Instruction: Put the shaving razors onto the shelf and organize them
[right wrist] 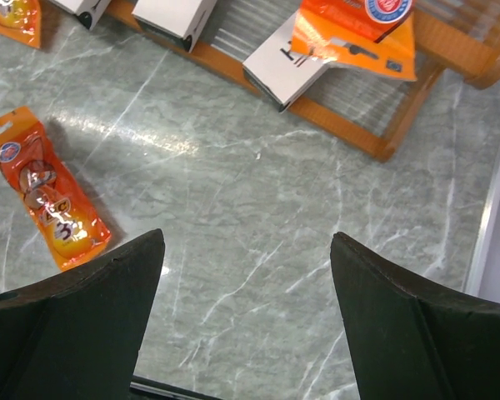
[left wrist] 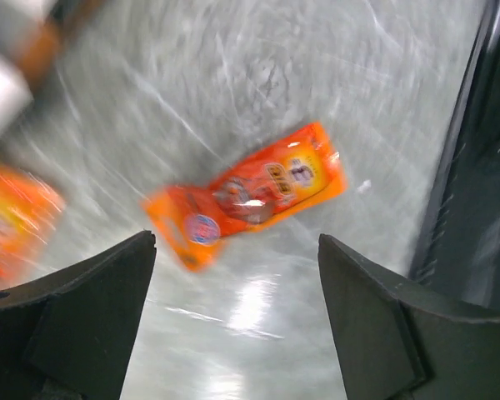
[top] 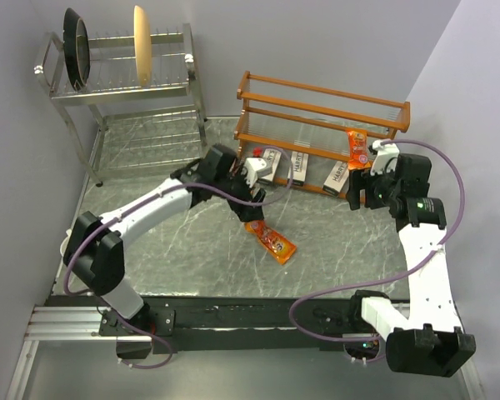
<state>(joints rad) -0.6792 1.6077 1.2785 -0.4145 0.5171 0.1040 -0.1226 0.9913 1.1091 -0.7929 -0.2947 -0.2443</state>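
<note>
2 glossy orange razor packs lie flat on the grey marbled tabletop point(top: 183, 242), loose in front of the low orange-brown wooden shelf point(top: 325, 92), whose bottom tier holds 3 pale-grey boxes point(top: 300, 162). The left gripper point(left wrist: 236, 242) hangs nearer the packs than the right gripper point(right wrist: 246, 237) does. Both have fingers spread wide, holding nothing. One pack sits just ahead of the left fingers, its long axis slanting across their gap, so a wrist turn looks needed before closing on its narrow width.
</note>
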